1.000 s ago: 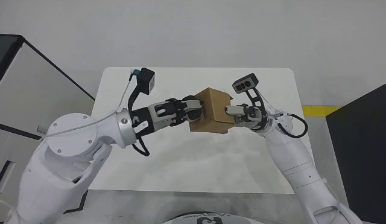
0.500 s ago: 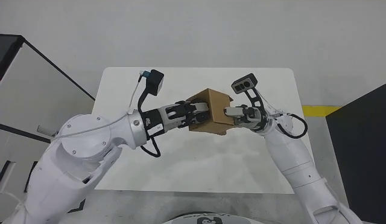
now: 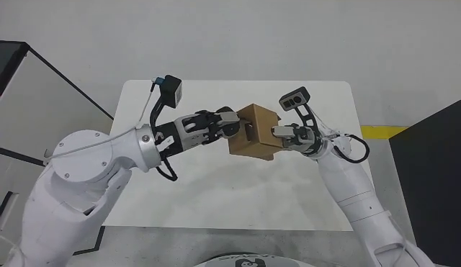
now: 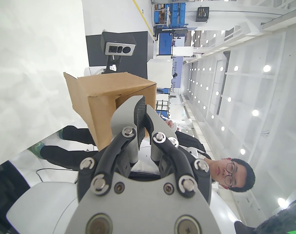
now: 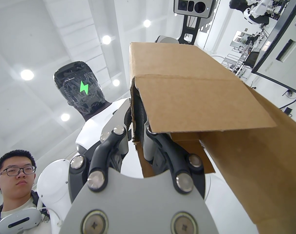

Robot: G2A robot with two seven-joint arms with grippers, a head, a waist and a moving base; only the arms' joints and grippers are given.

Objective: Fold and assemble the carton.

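The carton (image 3: pixel 253 132) hangs in the air over the middle of the table (image 3: pixel 216 188), toward its far side, between the two arms. The right pincer (image 3: pixel 276 132) grips its right side. The left pincer (image 3: pixel 232 121) is clenched on nothing, with its tips at the carton's left face.

The step in hand looks like tucking a side panel in from the left while the right arm acts as the anchor. To do it well, the right grip should hold firm and level. The left tips should push squarely along the crease rather than at a corner, so the box neither twists nor skews. The push should be gentle, as thin card buckles readily.

The right wrist view shows what the top view hides: a card wall pinched between the pads, and a flap (image 5: pixel 199 105) lying only partly closed over an open end. The left wrist view shows the pads meeting, with the carton's dark opening just beyond them. Whether they touch the card cannot be told there. The top view gives the tips at the carton's left face.
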